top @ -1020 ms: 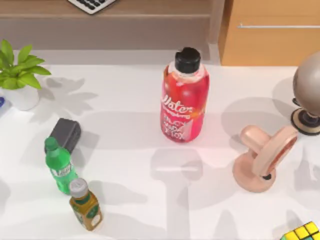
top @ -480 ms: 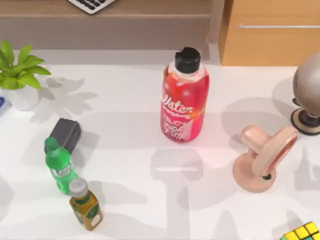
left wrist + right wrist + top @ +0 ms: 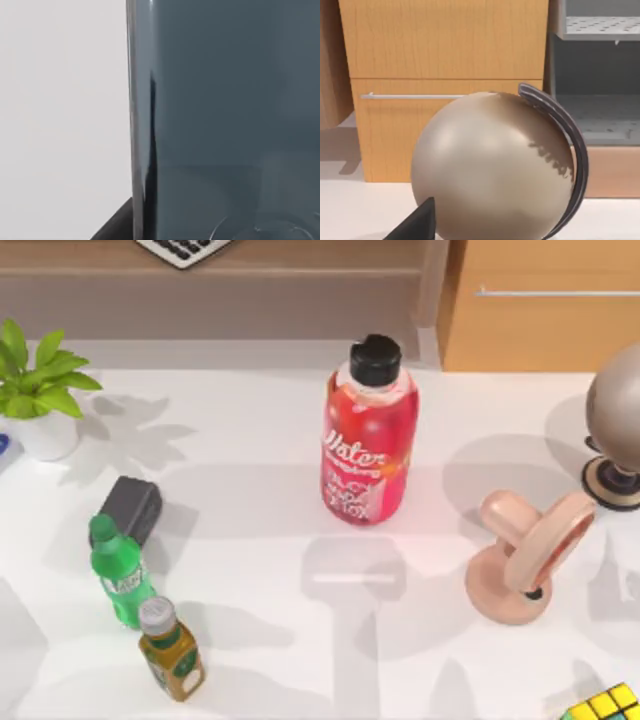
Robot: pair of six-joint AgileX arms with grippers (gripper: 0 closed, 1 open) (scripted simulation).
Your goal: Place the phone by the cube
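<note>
The peach-pink fan (image 3: 522, 556) stands on its round base at the right of the table, its round head leaning up to the right with a small dark hole near the base. The cube (image 3: 604, 704), with yellow and green tiles in a black grid, sits at the table's front right corner, cut by the picture's edge, a short way in front of the fan. Neither of them is touched by anything.
A tall red water bottle (image 3: 368, 435) stands mid-table. A green bottle (image 3: 120, 573), a small amber bottle (image 3: 170, 648) and a dark grey block (image 3: 131, 508) sit at the left, a potted plant (image 3: 38, 390) far left. A beige globe (image 3: 495, 170) stands at the right edge before wooden drawers (image 3: 445, 90).
The things on the table have stayed put. A soft shadow at the table's front left edge has grown larger.
</note>
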